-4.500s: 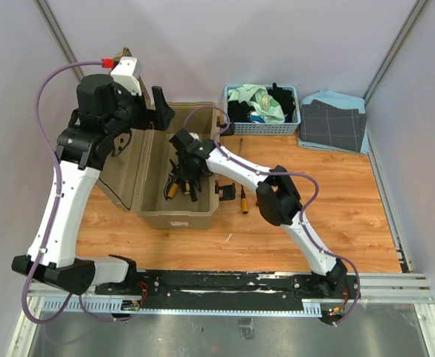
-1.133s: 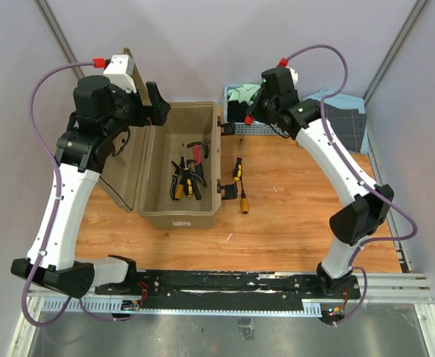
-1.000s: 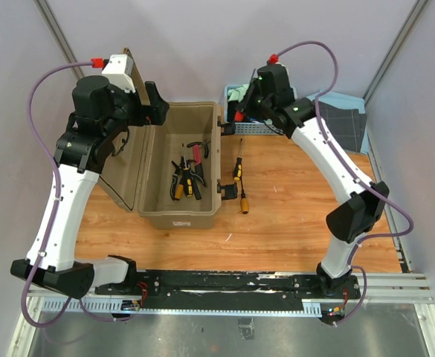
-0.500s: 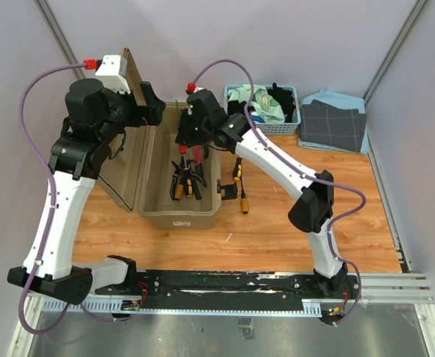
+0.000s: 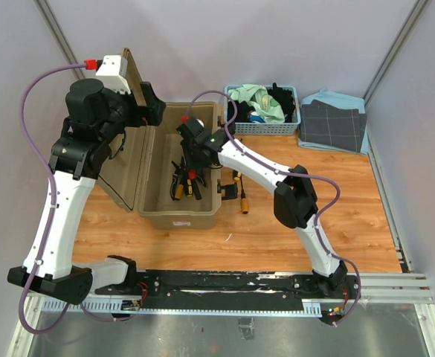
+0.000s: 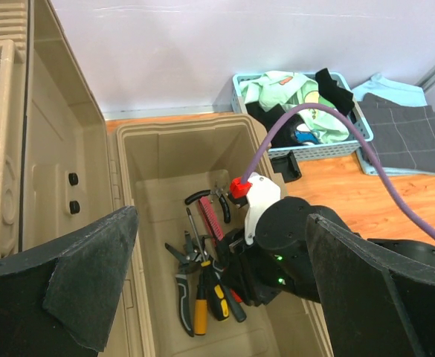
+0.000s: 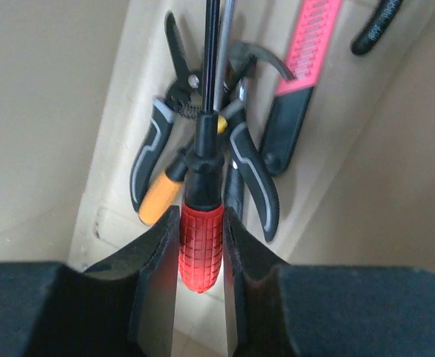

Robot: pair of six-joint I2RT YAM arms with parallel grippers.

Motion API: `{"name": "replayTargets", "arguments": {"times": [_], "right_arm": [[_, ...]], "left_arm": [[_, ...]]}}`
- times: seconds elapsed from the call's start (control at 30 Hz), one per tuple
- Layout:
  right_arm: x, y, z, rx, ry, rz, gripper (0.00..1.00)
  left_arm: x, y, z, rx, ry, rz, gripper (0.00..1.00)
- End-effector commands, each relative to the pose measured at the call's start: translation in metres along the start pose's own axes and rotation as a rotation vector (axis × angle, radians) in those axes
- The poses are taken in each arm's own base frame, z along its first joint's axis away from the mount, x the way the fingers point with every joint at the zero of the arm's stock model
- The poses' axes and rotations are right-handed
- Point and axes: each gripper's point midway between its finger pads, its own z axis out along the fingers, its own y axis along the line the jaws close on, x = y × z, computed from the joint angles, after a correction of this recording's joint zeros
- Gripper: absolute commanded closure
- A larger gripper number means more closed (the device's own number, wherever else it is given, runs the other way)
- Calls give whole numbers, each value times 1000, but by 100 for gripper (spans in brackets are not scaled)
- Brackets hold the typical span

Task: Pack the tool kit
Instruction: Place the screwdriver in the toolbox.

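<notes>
Tan toolbox open at middle left of top view, right gripper squeezing red-handled screwdriver over pliers inside, close-up only in right wrist view, left gripper spread wide, another screwdriver on table only in top view

the wooden table carried the open toolbox, two screwdrivers just beside it, a blue basket and folded cloths.

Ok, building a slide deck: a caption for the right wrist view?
The right fingers pinch a red-handled screwdriver over pliers in the toolbox.
</notes>
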Motion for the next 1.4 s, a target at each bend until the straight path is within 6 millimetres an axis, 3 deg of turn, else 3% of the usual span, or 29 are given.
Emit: {"name": "replayTargets", "arguments": {"times": [0.0, 0.27, 0.57, 0.9, 1.0, 1.13, 1.23, 1.3, 1.37], "right_arm": [[23, -10, 11, 69, 58, -29, 99], [37, -26, 20, 136, 106, -5, 99], [39, -24, 19, 125, 113, -14, 65], [28, -22, 10, 115, 84, -26, 56], [-7, -20, -21, 121, -26, -42, 49], [-81, -36, -97, 145, -257, -12, 33], [-127, -84, -171, 215, -439, 64, 27], [-134, -127, -196, 274, -487, 122, 27], [-128, -165, -207, 312, -491, 182, 26]], "left_arm": [[-8, 3, -1, -10, -33, 11, 1], [-8, 2, -2, -6, -34, 8, 1], [-9, 2, -5, -5, -38, 6, 1], [-7, 3, -7, -7, -38, 6, 1], [-7, 4, -7, -10, -37, 8, 1], [-7, 4, -7, -11, -36, 13, 1], [-6, 5, -6, -12, -34, 12, 1], [-5, 3, -4, -6, -29, 9, 1], [-3, 2, -2, 1, -24, 4, 1]]}}
